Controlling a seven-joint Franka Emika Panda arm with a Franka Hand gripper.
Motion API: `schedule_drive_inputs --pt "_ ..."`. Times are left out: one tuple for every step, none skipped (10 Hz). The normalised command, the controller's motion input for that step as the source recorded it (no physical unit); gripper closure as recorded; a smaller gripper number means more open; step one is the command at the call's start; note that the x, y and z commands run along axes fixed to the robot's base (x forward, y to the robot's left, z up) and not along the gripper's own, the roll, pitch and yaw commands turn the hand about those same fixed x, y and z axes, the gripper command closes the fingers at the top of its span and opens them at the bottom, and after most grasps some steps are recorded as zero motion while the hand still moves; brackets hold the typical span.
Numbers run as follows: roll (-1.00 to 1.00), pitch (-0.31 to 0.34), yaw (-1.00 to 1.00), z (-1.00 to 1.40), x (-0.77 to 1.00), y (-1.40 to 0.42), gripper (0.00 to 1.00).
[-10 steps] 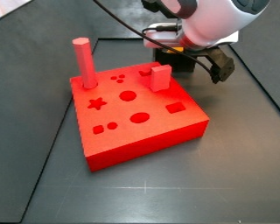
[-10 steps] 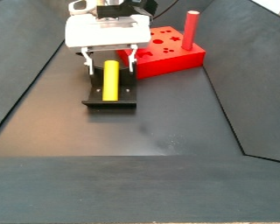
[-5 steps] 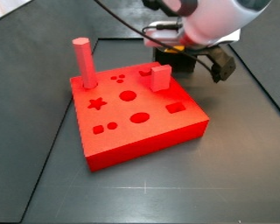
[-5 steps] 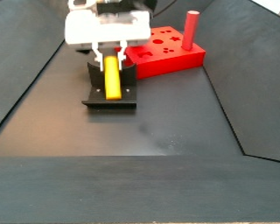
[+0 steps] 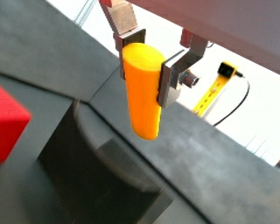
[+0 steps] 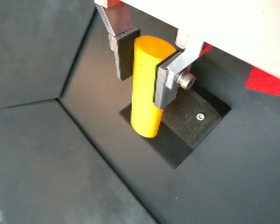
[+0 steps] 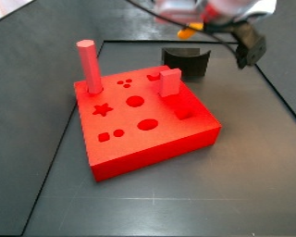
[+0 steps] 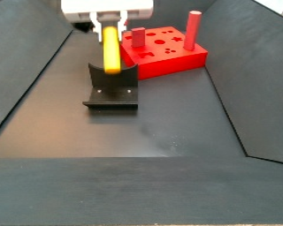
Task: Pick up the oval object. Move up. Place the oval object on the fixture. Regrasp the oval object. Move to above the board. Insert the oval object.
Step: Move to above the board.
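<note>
The yellow-orange oval object (image 8: 110, 48) hangs tilted in the air, and my gripper (image 8: 110, 33) is shut on its upper part. In both wrist views the peg (image 5: 143, 87) (image 6: 147, 87) sits between the silver fingers (image 5: 175, 74), its lower end free. The dark fixture (image 8: 112, 88) (image 7: 185, 61) lies below it with its notch bare; it also shows under the peg in a wrist view (image 6: 192, 129). The red board (image 7: 144, 116) (image 8: 168, 48) stands beside the fixture. In a side view the gripper (image 7: 225, 11) is mostly cut off and the peg is partly hidden.
A tall red cylinder peg (image 7: 86, 67) (image 8: 194, 26) and a red rectangular block (image 7: 170, 83) stand in the board. Raised dark walls (image 8: 244, 97) border the floor. A yellow cable piece (image 5: 213, 87) lies beyond the edge in a wrist view.
The gripper closed on the oval object as it lay in the fixture's notch and lifted it straight up; the fixture now stands bare.
</note>
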Motion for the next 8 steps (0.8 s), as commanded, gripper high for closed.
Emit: schedule_drive_inputs --pt "-0.01 0.082 0.01 1.0 -0.01 -0.2 1.0" --pt "-0.02 0.092 0.03 1.0 -0.01 -0.18 1.0" --pt "-0.03 0.098 0.04 1.0 -0.01 -0.18 1.0" --pt "-0.04 0.107 0.05 1.0 -0.01 -0.16 1.0" --pt "-0.04 0.112 0.06 1.0 0.0 -0.16 1.0" --pt "-0.04 0.12 0.07 1.0 0.0 -0.14 1.0" --pt "-0.04 0.125 0.08 1.0 0.01 -0.13 1.0" --pt "-0.03 0.129 0.09 1.0 0.03 -0.12 1.0"
